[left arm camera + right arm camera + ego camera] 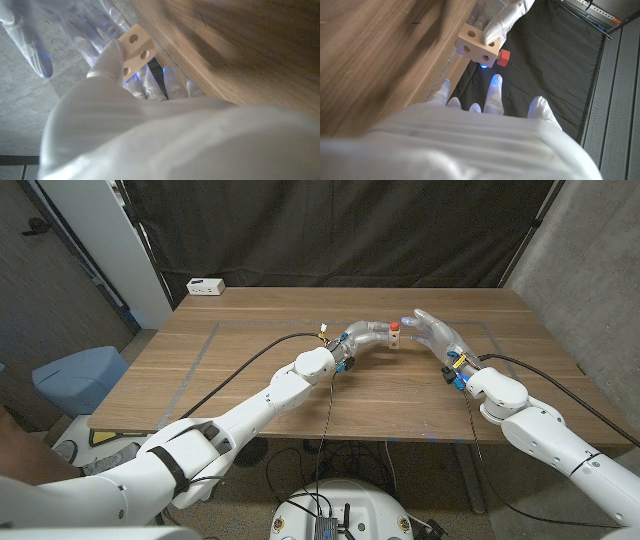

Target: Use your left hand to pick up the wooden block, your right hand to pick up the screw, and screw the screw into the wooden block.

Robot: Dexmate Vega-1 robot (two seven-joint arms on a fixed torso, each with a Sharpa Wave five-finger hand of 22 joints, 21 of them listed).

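Block (479, 46): pale wood, round holes in its faces; held clear of the tabletop (260, 360) in the fingers (501, 26) of the left hand (365, 338), which close round it.

Screw (504, 57): red head showing at the block's top, seated against the block; how deep the thread sits cannot be told.

Right hand (440, 338): just beside the block, fingers (494, 92) spread apart and holding nothing; fingertips stand near the red head, not touching it.

Progress, as judged: block picked up, screw already entered in the block and let go. What may remain is further turning to tighten it, if any; the pictures do not settle that.
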